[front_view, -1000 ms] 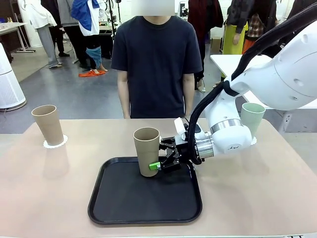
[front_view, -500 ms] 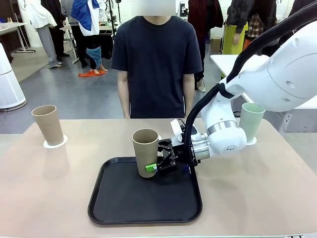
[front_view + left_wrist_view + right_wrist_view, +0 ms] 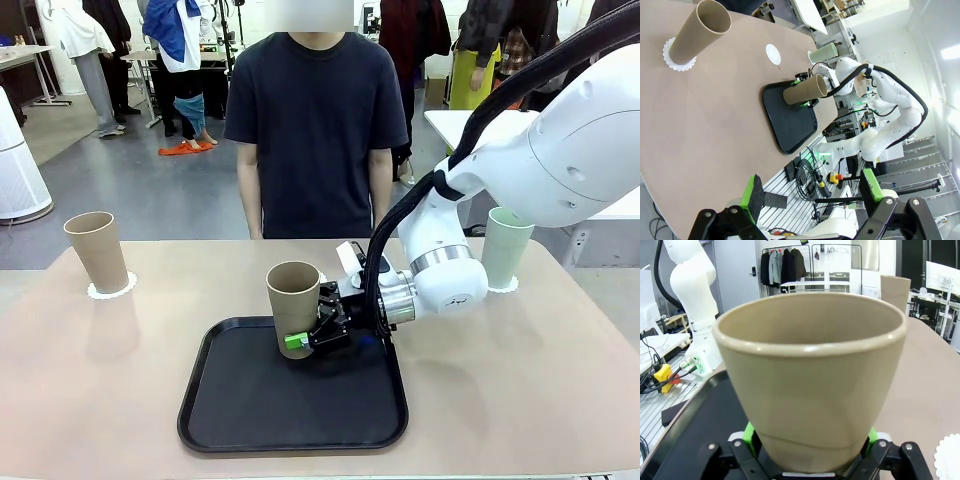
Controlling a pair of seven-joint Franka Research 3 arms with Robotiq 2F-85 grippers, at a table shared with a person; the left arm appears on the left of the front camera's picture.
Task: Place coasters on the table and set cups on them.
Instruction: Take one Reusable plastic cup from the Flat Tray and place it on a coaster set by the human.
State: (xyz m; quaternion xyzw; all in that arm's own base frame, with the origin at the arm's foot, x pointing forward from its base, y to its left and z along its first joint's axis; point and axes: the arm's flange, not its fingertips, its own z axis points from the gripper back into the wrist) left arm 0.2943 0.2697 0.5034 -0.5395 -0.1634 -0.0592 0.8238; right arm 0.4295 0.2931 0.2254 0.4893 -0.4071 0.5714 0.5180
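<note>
A tan cup (image 3: 294,305) stands on the black tray (image 3: 290,405) mid-table, and my right gripper (image 3: 303,337) is shut on its lower part from the right. The right wrist view has this cup (image 3: 810,375) close up between green pads (image 3: 749,432). Another tan cup (image 3: 97,250) stands on a white coaster (image 3: 110,291) at the far left of the table (image 3: 100,380). A mint green cup (image 3: 506,248) stands at the far right, partly behind my right arm. A bare coaster (image 3: 773,54) lies beyond the tray. My left gripper (image 3: 811,190) is open, held high off the table's side.
A person in a dark T-shirt (image 3: 315,120) stands at the far edge of the table, arms down. The tray holds nothing but the gripped cup. Bare tabletop lies left and right of the tray.
My right gripper has slid left along the tray and shut on the tan cup, which has shifted slightly left. The other cups and the person have not moved.
</note>
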